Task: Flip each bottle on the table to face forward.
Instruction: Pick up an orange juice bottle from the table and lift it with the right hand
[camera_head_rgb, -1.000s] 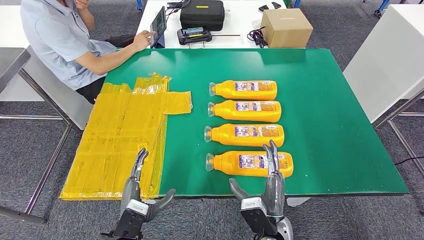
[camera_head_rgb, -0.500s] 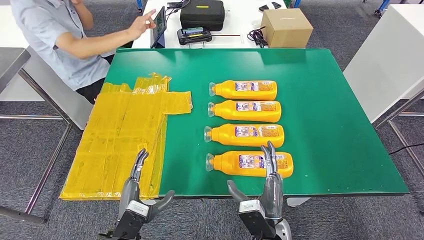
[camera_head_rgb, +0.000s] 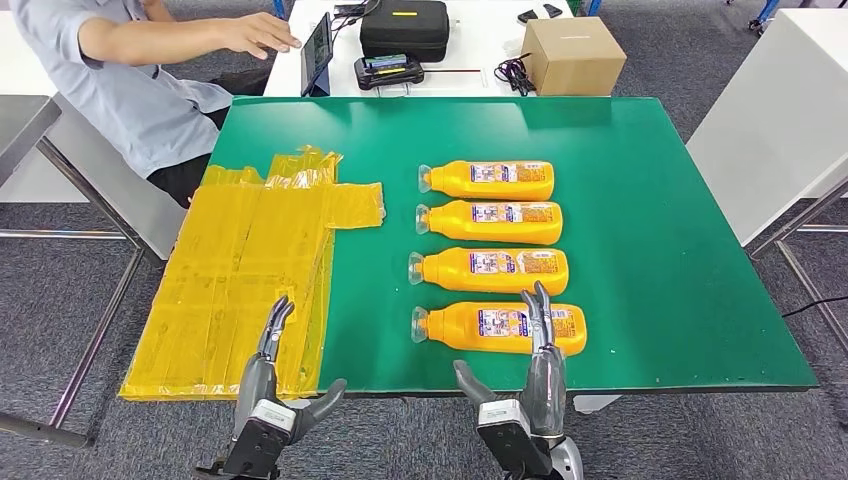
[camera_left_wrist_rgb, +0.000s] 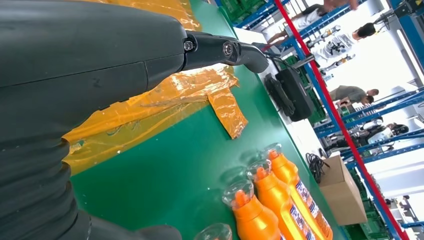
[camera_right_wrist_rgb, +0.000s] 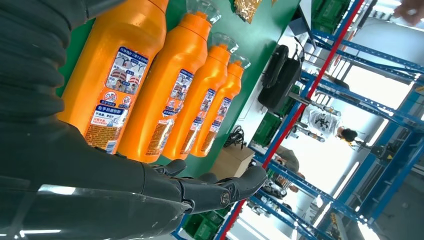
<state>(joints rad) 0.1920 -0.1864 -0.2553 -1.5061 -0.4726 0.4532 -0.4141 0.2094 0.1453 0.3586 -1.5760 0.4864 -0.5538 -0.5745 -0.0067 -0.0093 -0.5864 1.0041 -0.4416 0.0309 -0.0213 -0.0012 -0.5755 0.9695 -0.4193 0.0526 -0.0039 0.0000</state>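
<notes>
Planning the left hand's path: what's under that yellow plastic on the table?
The yellow plastic sheets lie flat on the green table and hang past its left edge. They are translucent enough to show the green table beneath along their right edge. The left hand hovers at their near corner.

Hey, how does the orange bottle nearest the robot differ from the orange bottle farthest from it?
The nearest orange plastic bottle lies by the green table's front edge, with the right robot hand over its label end; the farthest orange plastic bottle lies mid-table with nothing over it. Both lie on their sides, clear caps pointing left, small-print labels up.
</notes>
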